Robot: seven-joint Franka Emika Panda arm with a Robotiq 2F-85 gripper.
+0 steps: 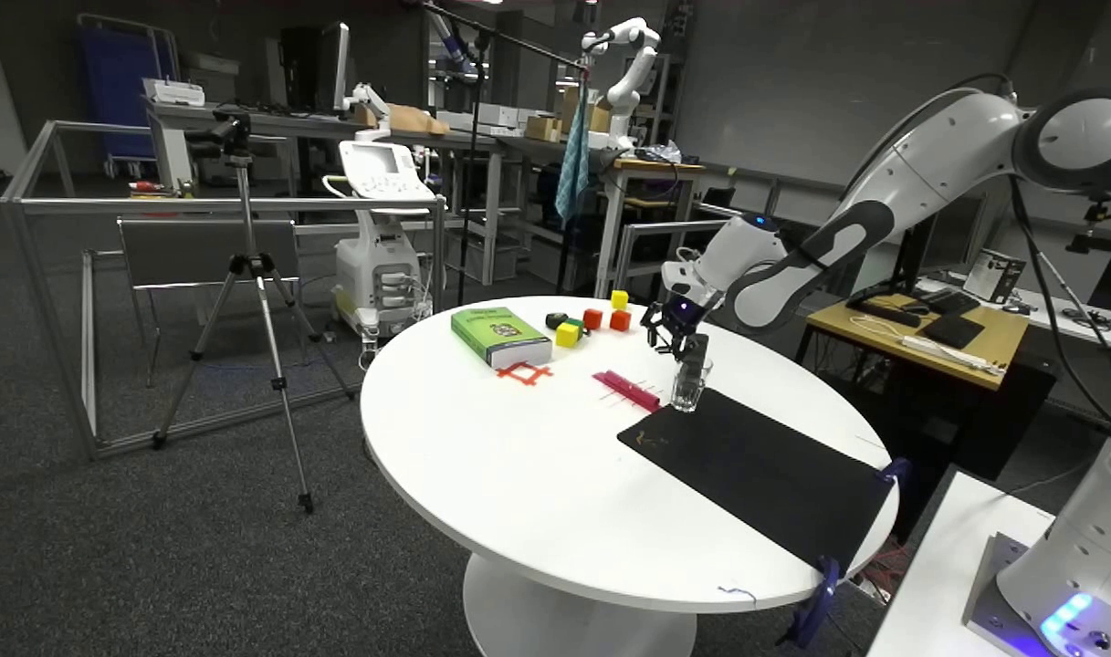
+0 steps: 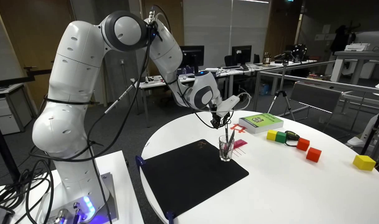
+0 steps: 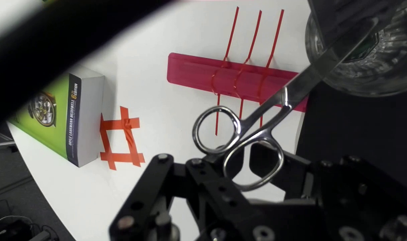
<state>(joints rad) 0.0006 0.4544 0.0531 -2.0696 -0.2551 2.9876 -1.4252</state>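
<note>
At the gripper (image 3: 246, 162) – scissors (image 3: 298, 88) w/ 1 loop across the 2 fingertips (image 3: 263, 159), blades in glass (image 3: 384, 78); sm. gap btwn tips – can't tell if pinching. Past it, pink strip (image 3: 190, 71).

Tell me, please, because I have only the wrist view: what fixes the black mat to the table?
Observer: Two blue clamps hold the black mat at the rim of the table.
Operator: Thank you. Is the pincer higher than the top of the glass, or lower?
Observer: Higher; both exterior views show it above the top.
Operator: Does my picture miss any object on the table?
Observer: Yes, for example a yellow cube near the table's rim.
</note>
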